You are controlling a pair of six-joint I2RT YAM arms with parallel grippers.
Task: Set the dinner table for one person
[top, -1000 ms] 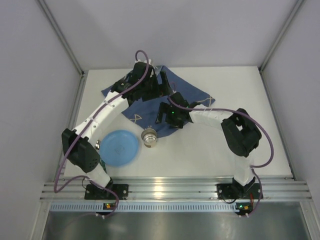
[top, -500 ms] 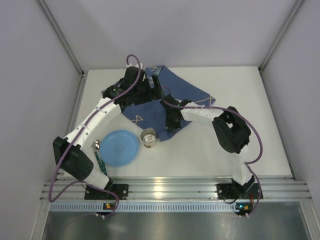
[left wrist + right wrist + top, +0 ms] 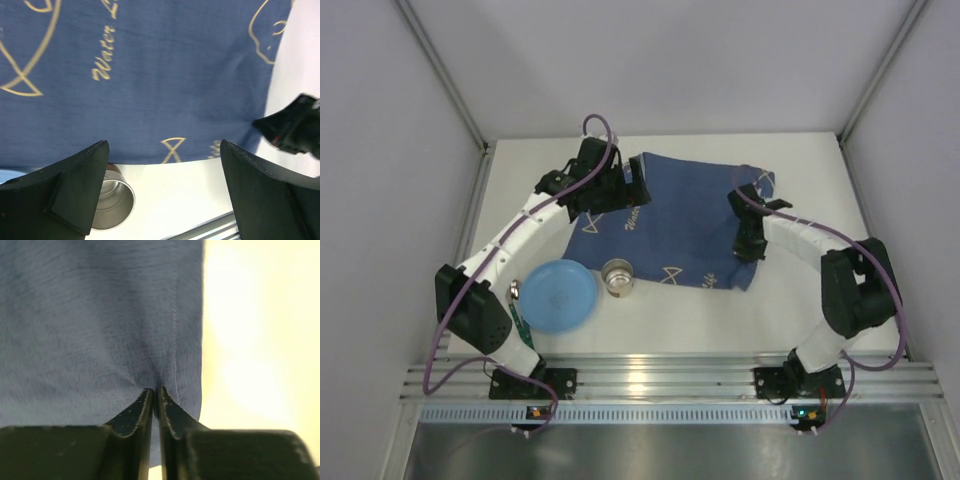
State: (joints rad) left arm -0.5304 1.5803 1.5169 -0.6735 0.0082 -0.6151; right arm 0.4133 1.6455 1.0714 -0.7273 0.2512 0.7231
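Under both arms spreads the white dinner table (image 3: 820,300). On its far half the blue mat (image 3: 670,220), bunched up a second ago, now lies pulled flat. At its right edge the right gripper (image 3: 156,389) pinches the cloth, while the left gripper (image 3: 164,147) hovers with its fingers spread. The plate (image 3: 558,295) and cup (image 3: 617,277) could go on it next.

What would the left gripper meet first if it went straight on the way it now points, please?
Most likely the blue cloth mat, near its edge, below the open left gripper; depth is unclear, so possibly the dinner table.
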